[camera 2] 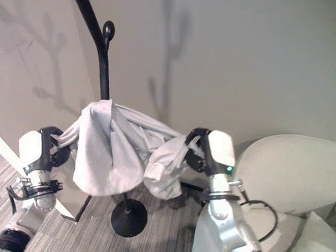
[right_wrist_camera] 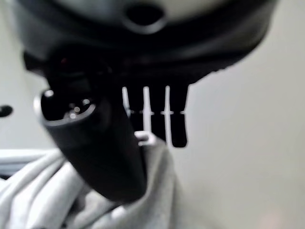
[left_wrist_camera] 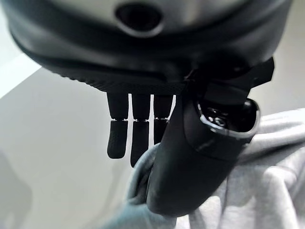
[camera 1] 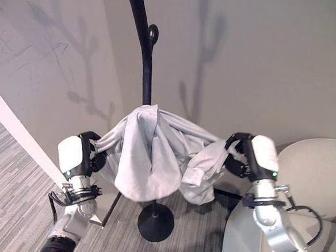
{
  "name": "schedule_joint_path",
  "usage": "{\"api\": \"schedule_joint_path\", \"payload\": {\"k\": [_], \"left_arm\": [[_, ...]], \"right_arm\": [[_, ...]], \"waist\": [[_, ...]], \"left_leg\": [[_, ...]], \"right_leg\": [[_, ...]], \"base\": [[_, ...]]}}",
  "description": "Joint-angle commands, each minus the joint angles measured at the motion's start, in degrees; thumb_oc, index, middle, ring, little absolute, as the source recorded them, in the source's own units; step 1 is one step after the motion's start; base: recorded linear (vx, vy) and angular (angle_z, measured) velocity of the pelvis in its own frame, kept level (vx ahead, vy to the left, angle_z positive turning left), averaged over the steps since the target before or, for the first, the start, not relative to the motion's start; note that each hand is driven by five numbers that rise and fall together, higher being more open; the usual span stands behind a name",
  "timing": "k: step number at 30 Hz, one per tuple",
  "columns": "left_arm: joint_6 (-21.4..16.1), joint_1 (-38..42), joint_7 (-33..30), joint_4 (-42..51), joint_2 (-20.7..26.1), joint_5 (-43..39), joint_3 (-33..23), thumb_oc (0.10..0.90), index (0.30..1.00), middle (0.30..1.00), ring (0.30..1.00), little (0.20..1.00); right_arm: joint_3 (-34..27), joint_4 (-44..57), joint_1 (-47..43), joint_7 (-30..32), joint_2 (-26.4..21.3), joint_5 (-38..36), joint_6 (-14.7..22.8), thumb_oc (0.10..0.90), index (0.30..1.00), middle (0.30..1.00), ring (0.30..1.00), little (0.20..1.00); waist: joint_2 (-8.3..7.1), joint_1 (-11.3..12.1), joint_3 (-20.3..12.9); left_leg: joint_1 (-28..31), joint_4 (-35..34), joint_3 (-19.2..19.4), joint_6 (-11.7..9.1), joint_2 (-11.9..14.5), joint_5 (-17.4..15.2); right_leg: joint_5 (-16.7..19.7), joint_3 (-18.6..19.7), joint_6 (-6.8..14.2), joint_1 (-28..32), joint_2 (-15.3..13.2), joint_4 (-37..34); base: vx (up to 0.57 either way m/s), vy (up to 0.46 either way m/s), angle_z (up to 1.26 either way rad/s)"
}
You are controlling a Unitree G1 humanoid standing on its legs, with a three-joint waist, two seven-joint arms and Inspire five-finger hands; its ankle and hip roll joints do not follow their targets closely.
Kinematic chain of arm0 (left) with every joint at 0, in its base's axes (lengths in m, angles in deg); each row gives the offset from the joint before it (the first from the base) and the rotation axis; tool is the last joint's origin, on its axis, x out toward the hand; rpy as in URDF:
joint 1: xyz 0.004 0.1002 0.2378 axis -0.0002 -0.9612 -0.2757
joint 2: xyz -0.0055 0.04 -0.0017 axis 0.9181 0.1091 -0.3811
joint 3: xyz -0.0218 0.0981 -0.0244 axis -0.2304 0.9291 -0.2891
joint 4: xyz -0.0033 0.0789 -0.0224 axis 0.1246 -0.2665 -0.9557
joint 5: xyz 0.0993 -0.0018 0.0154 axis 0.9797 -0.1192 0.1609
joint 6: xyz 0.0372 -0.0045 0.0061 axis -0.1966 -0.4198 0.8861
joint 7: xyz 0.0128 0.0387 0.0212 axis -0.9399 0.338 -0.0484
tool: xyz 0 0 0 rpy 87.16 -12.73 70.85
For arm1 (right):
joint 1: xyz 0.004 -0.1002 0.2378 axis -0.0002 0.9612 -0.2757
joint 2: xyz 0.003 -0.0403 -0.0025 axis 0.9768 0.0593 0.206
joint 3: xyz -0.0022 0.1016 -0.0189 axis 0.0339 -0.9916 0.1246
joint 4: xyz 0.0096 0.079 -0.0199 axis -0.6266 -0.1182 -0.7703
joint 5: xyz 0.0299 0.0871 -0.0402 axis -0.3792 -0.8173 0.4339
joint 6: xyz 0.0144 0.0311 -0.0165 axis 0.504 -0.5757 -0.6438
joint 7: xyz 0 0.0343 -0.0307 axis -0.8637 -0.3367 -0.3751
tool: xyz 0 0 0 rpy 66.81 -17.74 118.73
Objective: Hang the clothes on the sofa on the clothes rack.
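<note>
A light grey garment (camera 1: 148, 159) hangs draped over a peg of the black clothes rack (camera 1: 147, 72), spreading out to both sides. My left hand (camera 1: 86, 154) grips the garment's left end, level with the drape. In the left wrist view the thumb (left_wrist_camera: 190, 167) presses the cloth (left_wrist_camera: 267, 191) against the fingers. My right hand (camera 1: 242, 154) holds the garment's right end, which bunches and sags below it. The right wrist view shows its thumb (right_wrist_camera: 105, 157) pinching a fold of the cloth (right_wrist_camera: 38, 191). The rack's round base (camera 1: 155, 222) stands on the carpet under the garment.
A plain wall rises close behind the rack. The pale sofa (camera 1: 315, 171) fills the lower right, just beside my right arm. A white panel edge (camera 1: 17, 133) slants along the left. Grey carpet (camera 1: 12, 207) lies at the lower left.
</note>
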Motion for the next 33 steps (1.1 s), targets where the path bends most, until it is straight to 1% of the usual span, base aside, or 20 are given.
{"api": "schedule_joint_path", "payload": {"k": [1, 3, 4, 5, 6, 8, 10, 11, 12, 13, 19, 22, 24, 25, 26, 27, 28, 29, 30, 33], "left_arm": [[-2.55, 0.84, 0.53, -6.01, 3.90, -16.06, -6.77, 0.800, 0.900, 0.900, 0.900, 0.900], [-4.70, 0.82, 2.08, -5.30, 0.52, -24.20, -6.74, 0.800, 0.900, 0.900, 0.900, 0.900], [-5.93, 0.90, 3.13, -5.29, -1.32, -29.87, -6.45, 0.800, 0.900, 0.900, 0.900, 0.900], [-6.49, 0.71, 4.19, -5.14, -1.96, -31.86, -6.16, 0.800, 0.900, 0.900, 0.900, 0.900], [-7.86, 0.15, 5.84, -5.50, -3.37, -36.67, -6.13, 0.800, 0.900, 0.900, 0.900, 0.900], [-7.87, 0.14, 5.85, -5.50, -3.37, -36.67, -6.14, 0.800, 0.900, 0.900, 0.900, 0.900], [-10.17, -1.16, 11.79, -5.72, -5.87, -49.34, -6.97, 0.800, 0.900, 0.900, 0.900, 0.900], [-10.26, -1.57, 13.97, -6.08, -6.53, -53.02, -6.93, 0.800, 0.900, 0.900, 0.900, 0.900], [-10.31, -1.58, 14.13, -6.16, -6.48, -53.19, -6.94, 0.800, 0.900, 0.900, 0.900, 0.900], [-9.70, -2.46, 17.37, -7.10, -7.18, -58.52, -6.85, 0.800, 0.900, 0.900, 0.900, 0.900], [-7.62, -5.65, 23.40, -10.86, -7.86, -62.04, -6.62, 0.800, 0.900, 0.900, 0.900, 0.900], [-7.01, -7.90, 30.98, -16.34, -8.30, -65.94, -9.14, 0.800, 0.900, 0.900, 0.900, 0.900], [-7.10, -8.10, 33.75, -19.08, -8.88, -69.78, -11.04, 0.800, 0.900, 0.900, 0.900, 0.900], [-6.84, -8.53, 37.53, -22.34, -8.87, -71.79, -13.37, 0.800, 0.900, 0.900, 0.900, 0.900], [-7.11, -8.38, 38.73, -24.58, -8.95, -73.54, -14.59, 0.800, 0.900, 0.900, 0.900, 0.900], [-6.88, -8.12, 39.75, -26.82, -9.20, -75.01, -15.72, 0.800, 0.900, 0.900, 0.900, 0.900], [-6.87, -8.02, 41.84, -31.17, -9.25, -77.45, -17.82, 0.800, 0.900, 0.900, 0.900, 0.900], [-6.90, -7.97, 41.96, -31.29, -9.17, -77.53, -17.81, 0.800, 0.900, 0.900, 0.900, 0.900], [-6.42, -8.33, 43.11, -35.65, -9.24, -78.62, -19.10, 0.800, 0.900, 0.900, 0.900, 0.900], [-5.85, -8.99, 44.52, -42.25, -8.96, -80.06, -20.89, 0.800, 0.900, 0.900, 0.900, 0.900]], "right_arm": [[-3.08, -3.30, -3.00, 1.41, -2.08, -6.52, -0.02, 0.400, 0.300, 0.300, 0.300, 0.300], [-0.07, -4.15, -2.98, 0.29, -0.08, -7.91, 0.29, 0.400, 0.300, 0.300, 0.300, 0.300], [1.63, -4.65, -3.19, -0.33, 1.03, -9.30, 0.29, 0.500, 0.451, 0.451, 0.451, 0.451], [2.69, -4.85, -3.29, -0.96, 1.91, -10.59, 0.49, 0.580, 0.571, 0.571, 0.571, 0.571], [5.21, -5.44, -3.42, -2.62, 2.64, -11.77, 0.55, 0.800, 0.900, 0.900, 0.900, 0.900], [5.22, -5.45, -3.43, -2.62, 2.64, -11.77, 0.55, 0.800, 0.900, 0.900, 0.900, 0.900], [7.43, -5.25, -2.32, -6.46, 3.32, -15.94, 0.59, 0.800, 0.900, 0.900, 0.900, 0.900], [7.47, -5.39, -2.03, -7.53, 3.37, -18.07, 0.70, 0.800, 0.900, 0.900, 0.900, 0.900], [7.46, -5.37, -2.01, -7.58, 3.33, -18.13, 0.70, 0.800, 0.900, 0.900, 0.900, 0.900], [7.25, -5.60, -1.80, -9.92, 3.60, -24.96, 1.67, 0.800, 0.900, 0.900, 0.900, 0.900], [4.43, -6.14, 0.74, -15.17, 2.72, -34.78, 2.84, 0.800, 0.900, 0.900, 0.900, 0.900], [-0.03, -3.91, 3.45, -22.30, -2.33, -39.19, 4.81, 0.800, 0.900, 0.900, 0.900, 0.900], [-1.66, -4.33, 4.58, -25.26, -3.50, -42.12, 5.58, 0.800, 0.900, 0.900, 0.900, 0.900], [-3.45, -5.16, 5.88, -29.66, -4.34, -47.36, 5.73, 0.800, 0.900, 0.900, 0.900, 0.900], [-4.03, -6.16, 6.49, -31.93, -4.32, -50.59, 5.56, 0.800, 0.900, 0.900, 0.900, 0.900], [-4.67, -7.32, 7.02, -33.71, -3.95, -53.58, 5.41, 0.800, 0.900, 0.900, 0.900, 0.900], [-6.52, -10.80, 8.28, -37.25, -1.47, -61.65, 4.47, 0.800, 0.900, 0.900, 0.900, 0.900], [-6.54, -10.87, 8.26, -37.35, -1.48, -61.76, 4.50, 0.800, 0.900, 0.900, 0.900, 0.900], [-8.11, -15.21, 9.08, -40.15, 2.47, -70.82, 3.50, 0.800, 0.900, 0.900, 0.900, 0.900], [-13.53, -23.12, 10.00, -43.19, 10.84, -86.40, 2.90, 0.800, 0.900, 0.900, 0.900, 0.900]], "waist": [[-1.99, 0.34, -1.85], [-1.83, 0.29, -1.69], [-1.74, 0.22, -1.56], [-1.65, 0.16, -1.47], [-1.56, 0.12, -1.45], [-1.56, 0.11, -1.45], [-1.47, 0.00, -1.34], [-1.46, -0.03, -1.36], [-1.45, -0.02, -1.40], [-1.50, -0.06, -1.31], [-1.71, 0.01, -1.38], [-2.04, -0.16, -1.24], [-2.22, -0.25, -1.14], [-2.46, -0.30, -1.04], [-2.58, -0.34, -1.03], [-2.64, -0.43, -1.04], [-2.81, -0.73, -0.98], [-2.84, -0.71, -0.97], [-2.86, -0.95, -1.00], [-2.61, -1.35, -0.92]], "left_leg": [[-4.81, 0.26, -0.91, -0.18, -0.39, 0.17], [-5.02, 0.26, -0.90, -0.15, -0.47, 0.29], [-5.16, 0.26, -0.85, -0.12, -0.51, 0.38], [-5.21, 0.26, -0.88, -0.10, -0.52, 0.40], [-5.19, 0.26, -0.77, -0.07, -0.53, 0.37], [-5.20, 0.26, -0.77, -0.07, -0.52, 0.37], [-5.22, 0.26, -0.74, -0.04, -0.54, 0.39], [-5.28, 0.26, -0.74, -0.04, -0.55, 0.40], [-5.29, 0.26, -0.73, -0.04, -0.54, 0.39], [-5.34, 0.26, -0.68, -0.05, -0.56, 0.45], [-5.38, 0.26, -0.61, -0.12, -0.55, 0.42], [-5.26, 0.26, -0.56, -0.28, -0.34, 0.28], [-5.23, 0.26, -0.54, -0.34, -0.23, 0.28], [-5.24, 0.26, -0.44, -0.45, -0.10, 0.28], [-5.18, 0.26, -0.34, -0.51, -0.06, 0.24], [-5.15, 0.26, -0.28, -0.55, -0.04, 0.21], [-5.02, 0.26, -0.10, -0.66, 0.05, 0.08], [-5.00, 0.26, -0.09, -0.66, 0.05, 0.06], [-4.87, 0.26, 0.03, -0.71, 0.12, 0.02], [-4.36, 0.26, 0.07, -0.79, 0.27, -0.48]], "right_leg": [[-7.33, 0.70, 5.81, 5.36, -4.77, 0.41], [-7.21, 0.70, 5.78, 5.15, -4.83, 0.39], [-7.06, 0.77, 5.77, 4.99, -4.92, 0.39], [-7.00, 0.90, 5.75, 4.94, -4.94, 0.39], [-6.96, 0.95, 5.70, 4.87, -5.00, 0.39], [-6.96, 0.95, 5.70, 4.87, -5.00, 0.39], [-6.87, 1.05, 5.69, 4.70, -4.97, 0.39], [-6.86, 1.07, 5.69, 4.64, -4.98, 0.39], [-6.86, 1.08, 5.69, 4.62, -4.98, 0.39], [-6.76, 1.19, 5.66, 4.57, -4.99, 0.39], [-6.81, 1.11, 5.70, 4.54, -4.98, 0.39], [-6.89, 1.13, 5.83, 4.57, -4.88, 0.39], [-6.96, 1.26, 5.86, 4.53, -4.75, 0.39], [-7.04, 1.27, 5.90, 4.52, -4.68, 0.39], [-7.07, 1.30, 5.91, 4.52, -4.65, 0.39], [-7.09, 1.36, 5.93, 4.52, -4.62, 0.39], [-7.11, 1.45, 5.97, 4.50, -4.54, 0.39], [-7.12, 1.46, 5.97, 4.51, -4.54, 0.39], [-7.16, 1.63, 5.92, 4.48, -4.38, 0.39], [-7.59, 1.64, 5.82, 4.90, -4.10, 0.47]], "base": [[0.00, 0.000, 0.00], [0.00, 0.000, 0.00], [0.00, 0.000, 0.00], [0.00, 0.000, 0.00], [0.00, 0.000, 0.00], [0.00, 0.002, 0.02], [0.01, 0.013, 0.04], [0.00, 0.000, 0.00], [0.00, 0.000, 0.00], [0.00, 0.000, 0.00], [0.00, 0.000, 0.00], [0.00, 0.000, 0.00], [0.00, 0.000, 0.00], [0.00, 0.000, 0.00], [0.00, 0.000, 0.00], [0.00, 0.000, 0.00], [0.00, 0.000, 0.00], [0.00, 0.000, 0.00], [0.01, 0.003, -0.05], [0.03, 0.010, -0.04]]}}
